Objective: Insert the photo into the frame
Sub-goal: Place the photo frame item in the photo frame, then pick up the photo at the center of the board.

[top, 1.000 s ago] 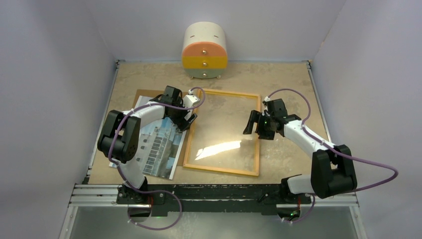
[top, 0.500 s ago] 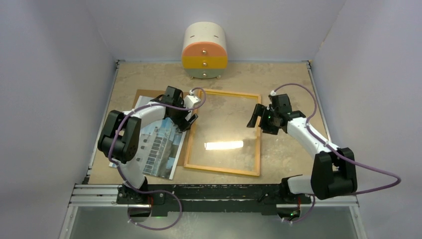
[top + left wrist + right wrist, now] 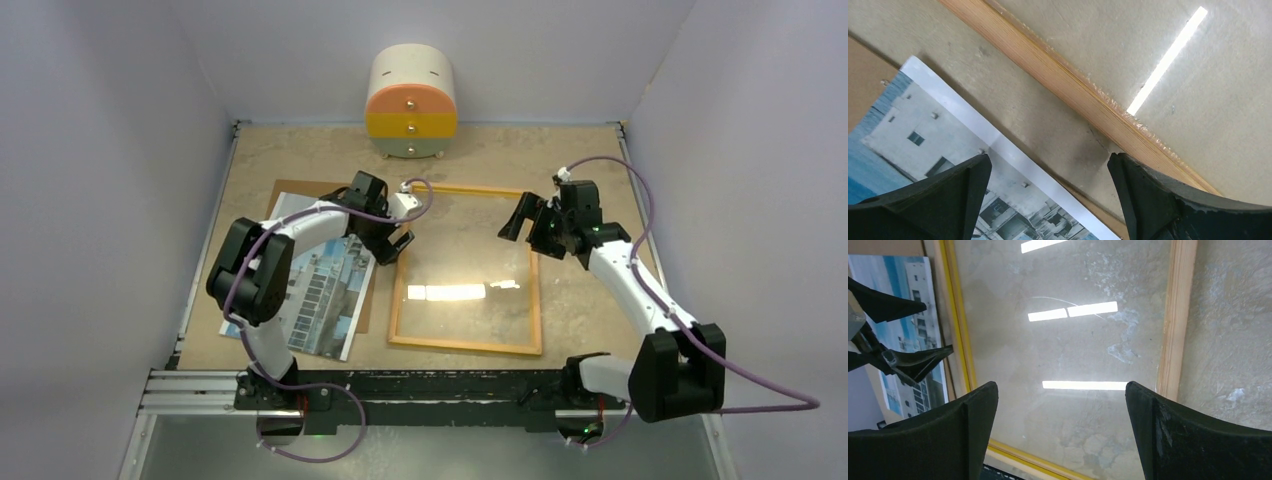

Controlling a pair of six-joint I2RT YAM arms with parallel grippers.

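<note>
Getting ready to lift the photo (image 3: pixel 312 290), by the look of it, with nothing yet inside the frame (image 3: pixel 466 345). Photo flat and picture-side up at the left, partly over a brown backing board (image 3: pixel 290 188), right edge just beside the frame's left rail but apart from it in the left wrist view. Frame flat on the table (image 3: pixel 300 150), tabletop and strip-light glare showing through the pane.

Left gripper (image 3: pixel 397 240): jaws spread wide, holding nothing, poised low over the gap between photo edge and left rail, arm reaching forward with the wrist bent inward. Right gripper (image 3: pixel 519 220): also wide open and empty, hanging above the frame's far right corner, pointing down and inward across the pane, forearm stretched up the right side.

Next, probably: shifting the left fingers over the photo's white border, working one under that thin glossy edge, pinching without creasing, then carrying it across and squaring it inside the rails. Right arm well placed for steadying the frame.
</note>
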